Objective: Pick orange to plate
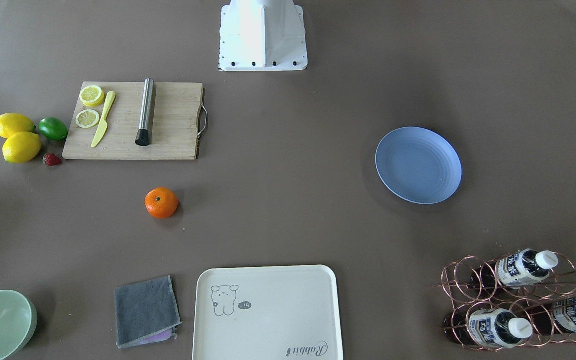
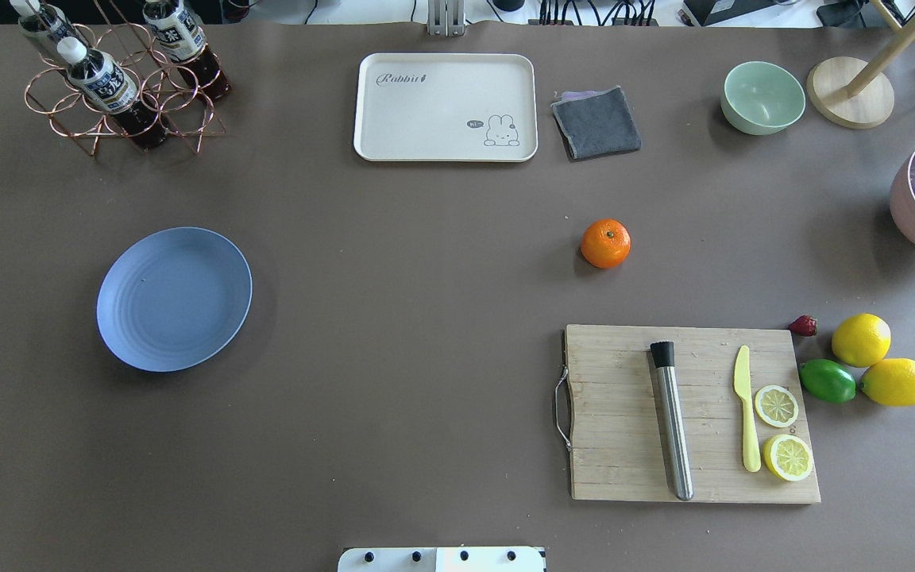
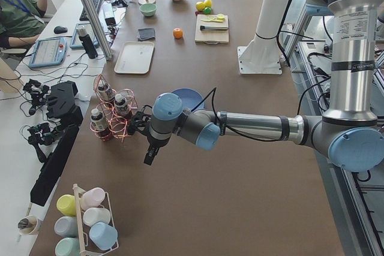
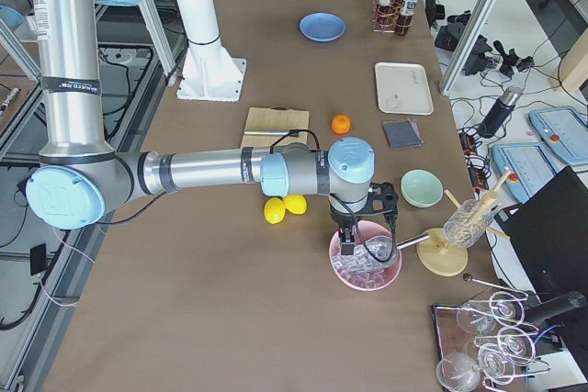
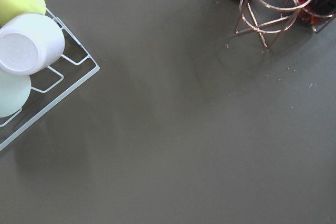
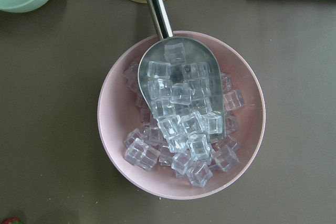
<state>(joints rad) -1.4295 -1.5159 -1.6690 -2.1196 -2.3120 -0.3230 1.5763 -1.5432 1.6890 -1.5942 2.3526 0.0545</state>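
Observation:
The orange [image 2: 605,243] lies alone on the brown table between the grey cloth and the cutting board, also in the front-facing view [image 1: 161,202]. The light-blue plate [image 2: 174,299] sits bare on the table's other half [image 1: 418,165]. Neither gripper appears in the overhead or front-facing views. In the exterior left view my left gripper [image 3: 151,154] hangs beside the bottle rack, on the near side of the plate [image 3: 189,96]. In the exterior right view my right gripper [image 4: 347,247] hovers over the pink ice bowl, well away from the orange [image 4: 341,123]. I cannot tell whether either is open or shut.
A cutting board [image 2: 692,413] with a steel muddler, a yellow knife and lemon halves lies close to the orange. Lemons, a lime [image 2: 827,380] and a strawberry sit beside it. A cream tray [image 2: 445,106], grey cloth [image 2: 596,121], green bowl [image 2: 762,97], bottle rack [image 2: 120,79] and pink ice bowl [image 6: 181,114] line the edges.

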